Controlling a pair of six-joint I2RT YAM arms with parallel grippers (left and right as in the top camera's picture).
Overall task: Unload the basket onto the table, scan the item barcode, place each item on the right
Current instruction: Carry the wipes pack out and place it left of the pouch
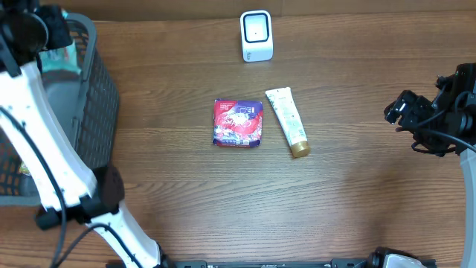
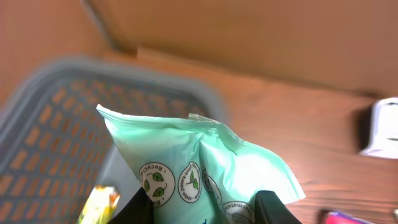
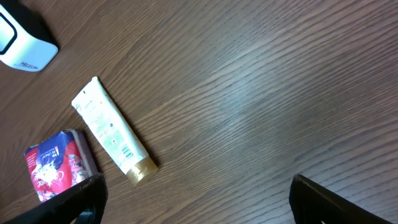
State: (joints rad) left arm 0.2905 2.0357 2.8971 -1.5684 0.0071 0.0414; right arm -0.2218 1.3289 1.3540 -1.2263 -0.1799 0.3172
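In the left wrist view a mint-green packet point(image 2: 205, 155) with leaf logos sits between the black fingers of my left gripper point(image 2: 205, 208), which is shut on it. No barcode shows on the packet's visible face. Overhead, this gripper point(image 1: 50, 41) holds the packet point(image 1: 59, 59) above the grey basket point(image 1: 97, 112) at the far left. The white scanner point(image 1: 256, 36) stands at the back centre, well to the right of the packet. At the right edge my right gripper point(image 1: 398, 112) hovers open and empty, its jaws wide apart over bare wood point(image 3: 199, 199).
A pink and purple packet point(image 1: 239, 123) of pantyliners and a white tube with a gold cap point(image 1: 287, 121) lie side by side mid-table. The tube point(image 3: 112, 134) shows a small barcode. A yellow wrapper point(image 2: 99, 202) lies in the basket point(image 2: 56, 124).
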